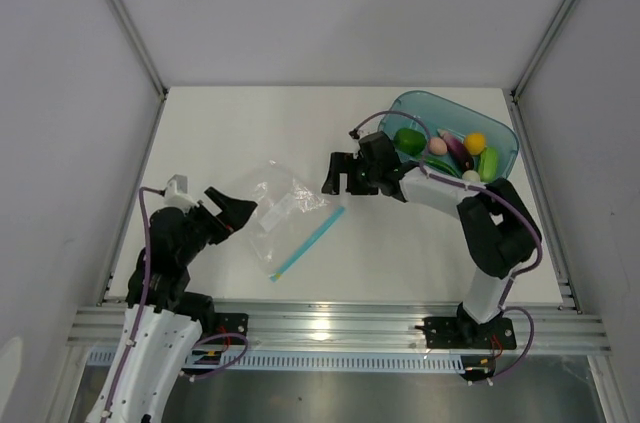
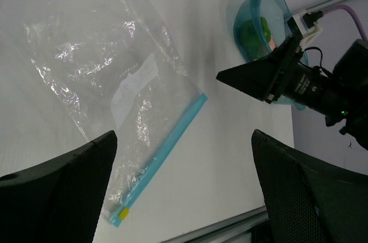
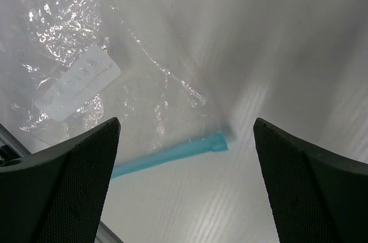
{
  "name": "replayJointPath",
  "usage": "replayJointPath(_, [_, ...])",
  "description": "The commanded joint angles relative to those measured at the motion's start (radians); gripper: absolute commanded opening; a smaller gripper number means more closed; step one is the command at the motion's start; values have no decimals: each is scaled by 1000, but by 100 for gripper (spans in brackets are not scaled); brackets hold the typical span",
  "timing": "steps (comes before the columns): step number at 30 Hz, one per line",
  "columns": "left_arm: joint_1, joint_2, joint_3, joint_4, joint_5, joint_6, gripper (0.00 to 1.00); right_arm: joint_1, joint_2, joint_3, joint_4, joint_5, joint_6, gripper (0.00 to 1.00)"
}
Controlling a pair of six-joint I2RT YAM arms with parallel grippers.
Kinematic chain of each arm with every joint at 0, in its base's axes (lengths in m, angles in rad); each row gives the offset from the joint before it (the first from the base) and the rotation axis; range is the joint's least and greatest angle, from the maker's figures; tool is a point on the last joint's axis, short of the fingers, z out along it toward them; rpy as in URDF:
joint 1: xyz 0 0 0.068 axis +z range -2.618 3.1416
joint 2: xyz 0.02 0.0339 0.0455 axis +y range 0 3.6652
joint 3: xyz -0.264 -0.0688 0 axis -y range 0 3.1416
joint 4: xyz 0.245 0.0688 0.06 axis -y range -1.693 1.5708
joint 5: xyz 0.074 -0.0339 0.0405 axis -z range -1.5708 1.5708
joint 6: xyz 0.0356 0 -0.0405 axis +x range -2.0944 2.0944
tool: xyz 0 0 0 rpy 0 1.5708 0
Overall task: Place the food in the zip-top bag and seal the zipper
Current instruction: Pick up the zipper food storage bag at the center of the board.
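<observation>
On the white counter [image 1: 250, 133], left of centre: the zip-top bag [image 1: 283, 213], clear and crinkled, lying flat, with nothing inside. Along its edge nearest the right arm, the light-blue zipper [image 1: 310, 241], set diagonally from near-left to far-right. Mid-bag, a white patch [image 2: 135, 85]; at the zipper's near end, a small yellow tab [image 2: 123, 213]. Mouth sealed or parted: not clear from any view.

At the far right corner of the counter, well apart from the bag: a translucent teal tub [image 1: 505, 128] holding all the food. Inside it, crowded together: green pepper [image 1: 408, 141] at the left, then pink egg-shaped piece [image 1: 437, 146], purple eggplant [image 1: 457, 151], yellow-orange round fruit [image 1: 475, 143] and, at the right, long green vegetable [image 1: 489, 163].

Left end effector [image 1: 240, 209]: fingers spread wide, empty, pointing at the bag's left edge and just beside it. Contact with the plastic not evident.

Right end effector [image 1: 338, 175]: likewise wide open and empty, between the tub and the bag, aimed down toward the zipper's far end. In its own wrist view, that blue end and the bag's corner framed between the two dark fingers.
</observation>
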State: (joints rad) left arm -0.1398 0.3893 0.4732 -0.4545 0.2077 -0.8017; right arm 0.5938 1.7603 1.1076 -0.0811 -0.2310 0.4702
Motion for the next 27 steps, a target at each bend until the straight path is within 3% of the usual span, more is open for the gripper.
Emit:
replayJointPath(1, [6,3,73,-48,19,33,99,17,68,57,50,-54,44,99])
replayJointPath(7, [8,51,142,-125,-16,67,99,32,157,90,96,-114,77,99])
replayJointPath(11, [8,66,150,-118,42,130,93,95,68,-8,118,45,50,99])
replayJointPath(13, [6,77,148,-73,109,153,90,122,15,-47,109,114,41,99])
replayJointPath(14, [6,107,139,-40,231,163,89,130,4,-51,84,136,44,99])
replayJointPath(17, [-27,178,140,52,427,148,81,150,-36,-55,-53,270,77,99])
replayJointPath(18, [-52,218,145,80,427,154,80,152,-44,-52,-89,309,87,99])
replayJointPath(20, [-162,244,175,70,300,199,80,155,-85,-66,-156,396,111,99])
replayJointPath(27, [-454,440,294,-67,-188,306,79,101,-364,-215,-203,421,128,100])
